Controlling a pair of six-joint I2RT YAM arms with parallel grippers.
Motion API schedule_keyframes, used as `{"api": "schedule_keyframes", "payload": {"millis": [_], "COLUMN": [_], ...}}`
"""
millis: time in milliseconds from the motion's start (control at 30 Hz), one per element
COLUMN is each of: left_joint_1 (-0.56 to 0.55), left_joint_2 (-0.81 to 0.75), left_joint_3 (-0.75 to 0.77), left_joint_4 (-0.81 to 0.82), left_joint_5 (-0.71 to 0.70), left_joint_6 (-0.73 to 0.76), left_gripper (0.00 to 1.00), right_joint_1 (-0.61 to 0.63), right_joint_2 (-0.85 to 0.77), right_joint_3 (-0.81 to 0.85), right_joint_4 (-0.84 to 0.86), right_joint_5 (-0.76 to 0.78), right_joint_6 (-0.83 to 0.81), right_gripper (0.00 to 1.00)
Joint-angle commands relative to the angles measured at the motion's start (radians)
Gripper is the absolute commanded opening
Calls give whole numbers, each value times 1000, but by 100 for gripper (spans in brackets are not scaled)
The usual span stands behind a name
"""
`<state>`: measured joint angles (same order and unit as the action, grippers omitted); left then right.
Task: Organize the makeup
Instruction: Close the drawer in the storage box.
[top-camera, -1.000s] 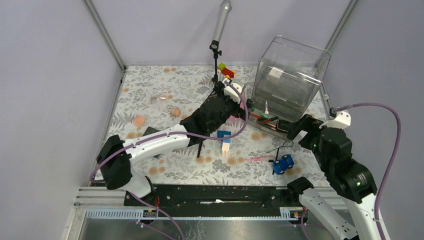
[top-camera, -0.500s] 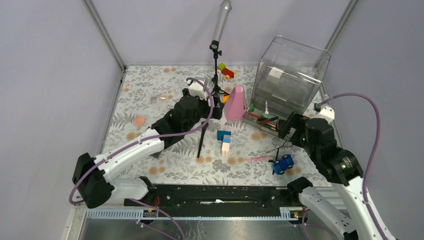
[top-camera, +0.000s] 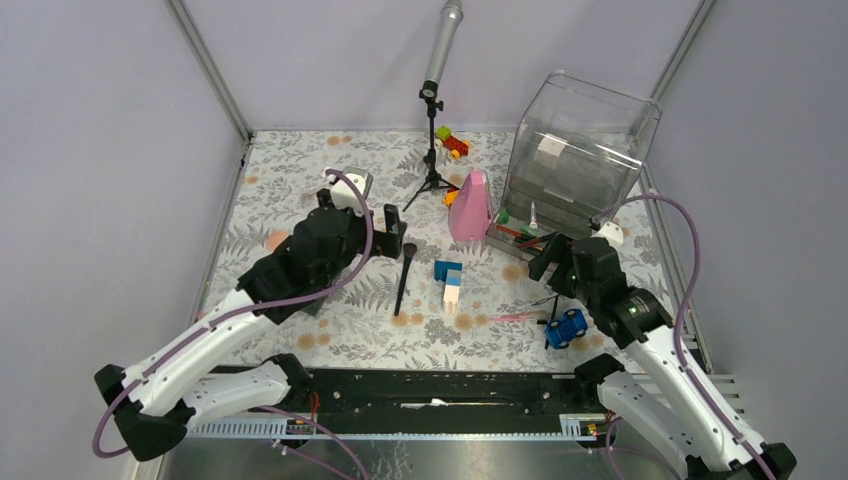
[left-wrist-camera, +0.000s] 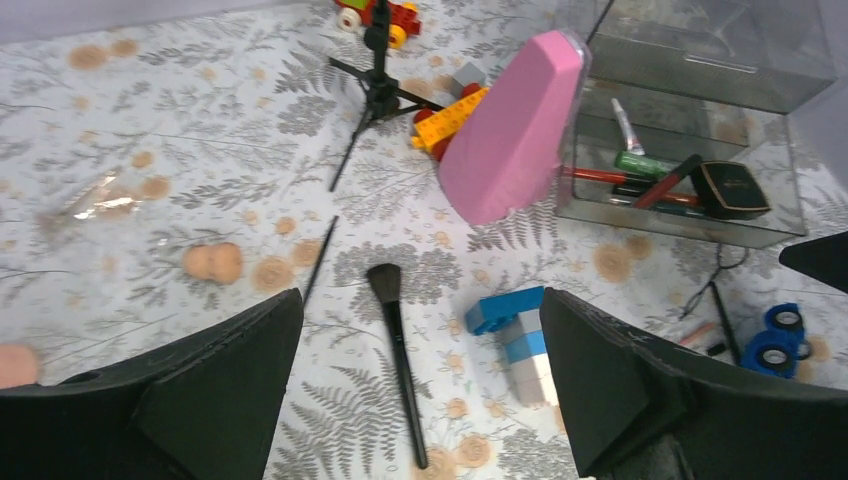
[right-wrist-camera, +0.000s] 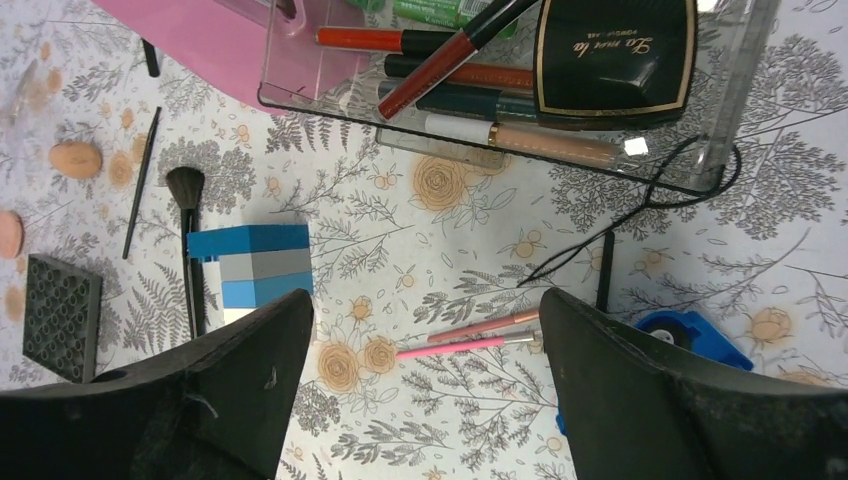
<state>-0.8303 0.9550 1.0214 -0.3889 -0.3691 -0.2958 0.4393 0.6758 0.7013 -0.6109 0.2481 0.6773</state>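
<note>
- Our left tool (left-wrist-camera: 420, 330) is spread wide with nothing in it, hanging over the slim black-handled brush (left-wrist-camera: 398, 350) that lies flat on the floral tabletop (left-wrist-camera: 150, 130).
- Our right tool (right-wrist-camera: 425, 310) is gaping and empty too, hovering above the two thin pink pencils (right-wrist-camera: 470, 340).
- Just beside the brush sits a blue-and-grey toy block stack (left-wrist-camera: 515, 335). We reckon a sloppy descent could clip it or drag it along, and it isn't makeup.
- The pink pencils lie near the blue toy car (right-wrist-camera: 690, 335) and a loose black wire (right-wrist-camera: 640, 190). Pencils that thin and flat could roll or slip out of a pinch, and a finger could snag the wire.
- Further out, the clear plastic tray (right-wrist-camera: 300, 100) holds red and dark pencils plus the black square compact (right-wrist-camera: 615, 60). It's crowded, so we'd worry a drop ends up across the rim.
- The peach round sponges (left-wrist-camera: 212, 262), thin black pencil (left-wrist-camera: 320, 258) and flat dark square (right-wrist-camera: 62, 315) are loose, well apart from the tray.
</note>
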Motion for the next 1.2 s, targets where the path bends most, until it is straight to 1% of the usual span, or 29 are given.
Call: {"api": "schedule_keyframes", "payload": {"millis": [0, 133, 267, 333, 400, 467, 500, 633, 833, 967, 1167], "left_joint_1": [1, 0, 0, 5, 10, 19, 22, 47, 74, 85, 98], "left_joint_2": [-28, -39, -67, -75, -84, -94, -98, -100, -81, -74, -70], "left_joint_3": [-19, -82, -139, -148, -158, -168, -173, -182, -187, -191, -194], "left_joint_4": [-44, -19, 28, 34, 41, 45, 50, 56, 57, 59, 62], "left_joint_5": [-90, -111, -115, -117, -121, -120, -118, -98, -87, -84, -78], "left_joint_6": [121, 148, 162, 165, 164, 162, 161, 158, 149, 147, 147], "left_gripper": [99, 99, 99, 99, 99, 99, 99, 99, 99, 98, 98], "right_joint_1": [9, 24, 33, 40, 46, 56, 62, 83, 85, 85, 85], "right_joint_2": [61, 81, 95, 121, 159, 195, 209, 254, 273, 311, 376], "right_joint_3": [-33, -74, -127, -139, -138, -135, -136, -160, -234, -243, -257], "right_joint_4": [145, 226, 361, 403, 422, 437, 448, 487, 594, 647, 737], "right_joint_5": [-1, 30, 29, 26, 12, -5, -11, 16, 121, 184, 222], "right_joint_6": [42, 14, -34, -50, -57, -56, -56, -55, -68, -78, -94], "right_gripper": [90, 89, 84, 79, 70, 63, 61, 56, 55, 54, 56]}}
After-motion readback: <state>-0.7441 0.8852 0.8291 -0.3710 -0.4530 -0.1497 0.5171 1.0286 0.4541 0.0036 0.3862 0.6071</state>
